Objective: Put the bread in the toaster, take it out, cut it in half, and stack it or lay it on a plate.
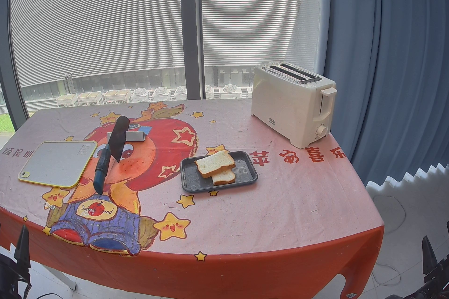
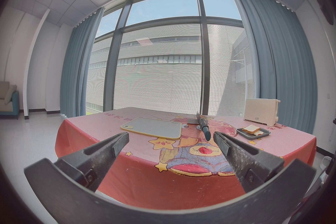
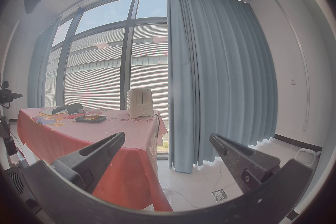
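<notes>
Two slices of bread (image 1: 215,167) lie stacked on a dark grey tray (image 1: 243,174) in the middle of the table; the bread (image 2: 252,129) and the tray (image 3: 90,118) also show from the wrists. A cream toaster (image 1: 293,102) stands at the back right, its slots bare, seen too as the toaster (image 2: 261,111) and the toaster (image 3: 140,103). A knife (image 1: 108,152) with a blue handle rests on a small stand left of centre. My left gripper (image 2: 170,140) and right gripper (image 3: 166,140) hang open just above table height, off the near corners, holding nothing.
A pale cutting board (image 1: 58,163) with a yellow rim lies at the table's left. Blue curtains (image 1: 388,47) hang at the right behind the toaster. The tablecloth (image 1: 262,216) drapes over the near edge. A cable lies on the floor at the right.
</notes>
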